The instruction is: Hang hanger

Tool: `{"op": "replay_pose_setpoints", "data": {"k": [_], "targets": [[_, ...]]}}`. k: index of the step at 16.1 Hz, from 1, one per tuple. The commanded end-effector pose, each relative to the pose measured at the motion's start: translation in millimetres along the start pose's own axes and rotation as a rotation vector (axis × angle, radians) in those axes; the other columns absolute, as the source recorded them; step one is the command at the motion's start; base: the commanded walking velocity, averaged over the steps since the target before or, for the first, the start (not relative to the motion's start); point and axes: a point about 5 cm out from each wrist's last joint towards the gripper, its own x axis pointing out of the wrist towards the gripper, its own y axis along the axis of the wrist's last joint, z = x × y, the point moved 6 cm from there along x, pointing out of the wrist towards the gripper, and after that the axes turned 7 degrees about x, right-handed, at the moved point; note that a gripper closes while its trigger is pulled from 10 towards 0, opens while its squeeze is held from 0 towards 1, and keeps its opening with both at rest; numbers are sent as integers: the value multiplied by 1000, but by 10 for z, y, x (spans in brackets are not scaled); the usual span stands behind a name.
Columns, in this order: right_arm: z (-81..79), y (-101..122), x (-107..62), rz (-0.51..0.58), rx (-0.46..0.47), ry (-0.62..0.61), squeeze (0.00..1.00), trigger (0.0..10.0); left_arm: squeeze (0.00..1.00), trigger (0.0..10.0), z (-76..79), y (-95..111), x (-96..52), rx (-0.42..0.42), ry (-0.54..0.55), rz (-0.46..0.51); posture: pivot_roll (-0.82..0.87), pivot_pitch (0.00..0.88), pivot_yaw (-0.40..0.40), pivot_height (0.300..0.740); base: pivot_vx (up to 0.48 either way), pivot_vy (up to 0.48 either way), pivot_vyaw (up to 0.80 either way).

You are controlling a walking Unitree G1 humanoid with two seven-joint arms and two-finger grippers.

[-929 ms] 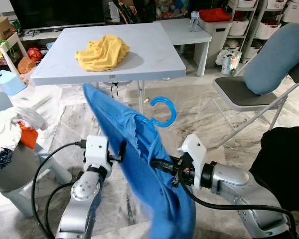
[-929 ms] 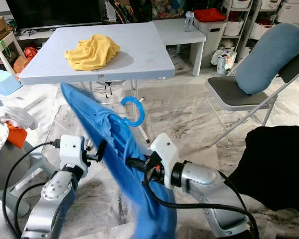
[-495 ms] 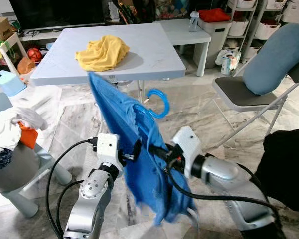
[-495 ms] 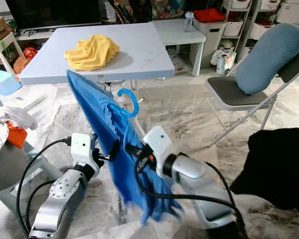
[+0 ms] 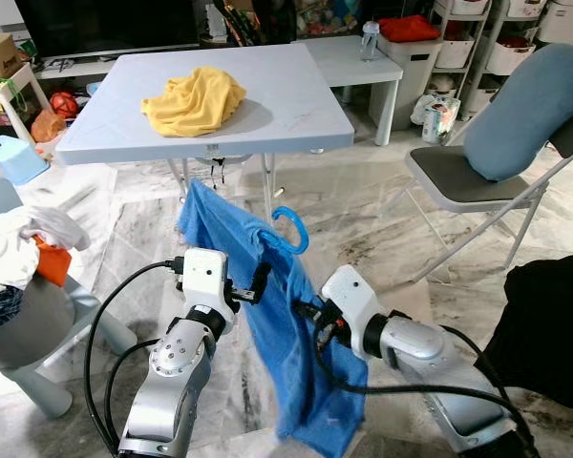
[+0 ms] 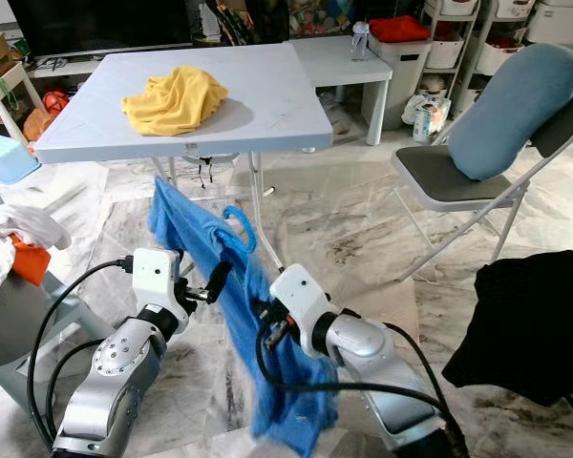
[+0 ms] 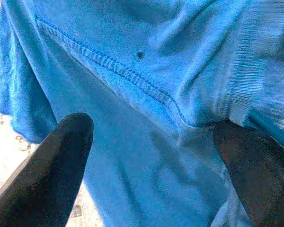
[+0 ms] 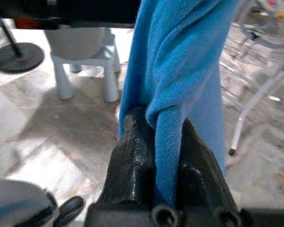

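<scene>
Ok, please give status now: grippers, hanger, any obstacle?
Right gripper shut on blue garment. Left gripper open beside it. Blue hanger inside garment, hook up. White table ahead.

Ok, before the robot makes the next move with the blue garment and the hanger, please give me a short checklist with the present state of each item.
1. Right gripper holds the blue garment: ok, its fingers are closed on a fold of cloth.
2. Left gripper has a hold: not ok, its fingers are spread with cloth between them, not pinched.
3. Blue hanger is inside the garment: ok, its hook sticks out at the top.
4. Garment sits evenly on the hanger: cannot tell, the cloth hides the hanger's arms.
5. Garment clears the floor: cannot tell, its hem hangs low.
6. Rail or hook to hang it on: cannot tell.
</scene>
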Motion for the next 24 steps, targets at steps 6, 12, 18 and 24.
{"op": "replay_pose_setpoints", "data": {"k": [6,12,18,24], "targets": [[-229,40,-167,-27,-11,205,0,10000,0,10000,-161,-84,22,47,66,-35,-101,0,9,740,0,0,0],[13,-245,-428,-158,-51,184,0,10000,0,10000,-392,-142,-16,89,147,-64,-101,0,12,740,0,0,0],[246,-352,-424,-198,-82,93,0,10000,0,10000,-363,-165,-6,91,132,-74,-102,0,15,740,0,0,0],[658,-559,-658,-321,-220,-7,0,10000,0,10000,-445,-163,-61,97,144,-81,-95,0,8,740,0,0,0]]}}
